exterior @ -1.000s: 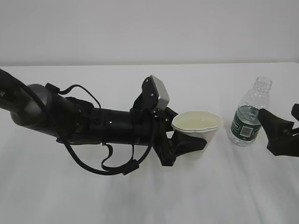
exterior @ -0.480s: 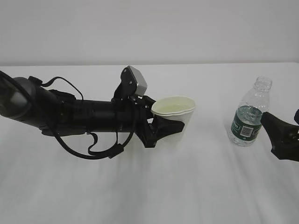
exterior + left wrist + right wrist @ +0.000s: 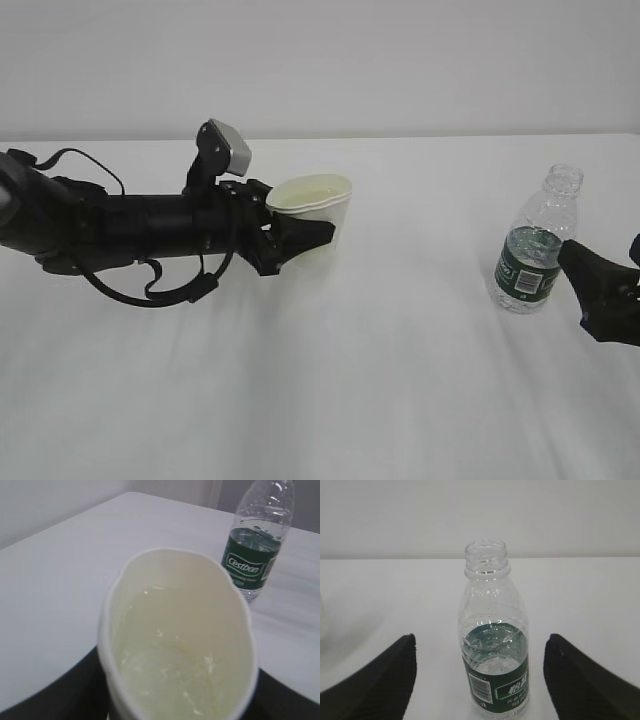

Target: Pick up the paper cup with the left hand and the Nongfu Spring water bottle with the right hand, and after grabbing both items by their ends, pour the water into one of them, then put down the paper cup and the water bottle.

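We note that over the last second the left hand (image 3: 290,240) has carried the paper cup (image 3: 313,212) leftward and toward the far side of the table (image 3: 320,400); it was close beside the C'estbon water bottle (image 3: 532,245) and is now well apart from it, left of centre. The cup's rim, pinched out of round earlier, now reads smoother in the exterior view, though the left wrist view still shows it squeezed to an oval. The left fingers clamp the cup wall from both sides; the cup is upright and holds pale liquid. Bottle and right hand (image 3: 600,290) have not shifted. The bottle stands upright, capless, near the right edge of the view, with the water (image 3: 492,645) up to about the top of the green label. The right fingers (image 3: 380,677) stand spread wide on either side of the bottle, clear of its wall, holding nothing. A broad bare stretch of table now lies between cup and bottle. The near half of the table is bare across its width. The table's far edge lies not far behind the cup; the left arm spans the surface out to the left frame edge.
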Action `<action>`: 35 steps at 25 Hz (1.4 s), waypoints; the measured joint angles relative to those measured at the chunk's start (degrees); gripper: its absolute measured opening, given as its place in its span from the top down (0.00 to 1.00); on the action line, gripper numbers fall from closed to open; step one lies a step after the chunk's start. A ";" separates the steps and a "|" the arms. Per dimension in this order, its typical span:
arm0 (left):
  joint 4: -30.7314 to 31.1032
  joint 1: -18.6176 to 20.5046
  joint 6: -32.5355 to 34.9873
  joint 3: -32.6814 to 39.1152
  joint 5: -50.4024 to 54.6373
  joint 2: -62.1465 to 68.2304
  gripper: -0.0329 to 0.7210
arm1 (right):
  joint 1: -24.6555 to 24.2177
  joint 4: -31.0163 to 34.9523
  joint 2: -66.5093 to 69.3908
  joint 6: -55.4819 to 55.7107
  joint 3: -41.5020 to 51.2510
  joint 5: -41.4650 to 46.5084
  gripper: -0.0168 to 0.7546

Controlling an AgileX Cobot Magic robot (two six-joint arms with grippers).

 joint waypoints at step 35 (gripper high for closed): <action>-3.25 17.87 1.84 3.29 -4.79 0.70 0.39 | 0.00 -0.10 0.00 0.13 0.00 0.00 0.21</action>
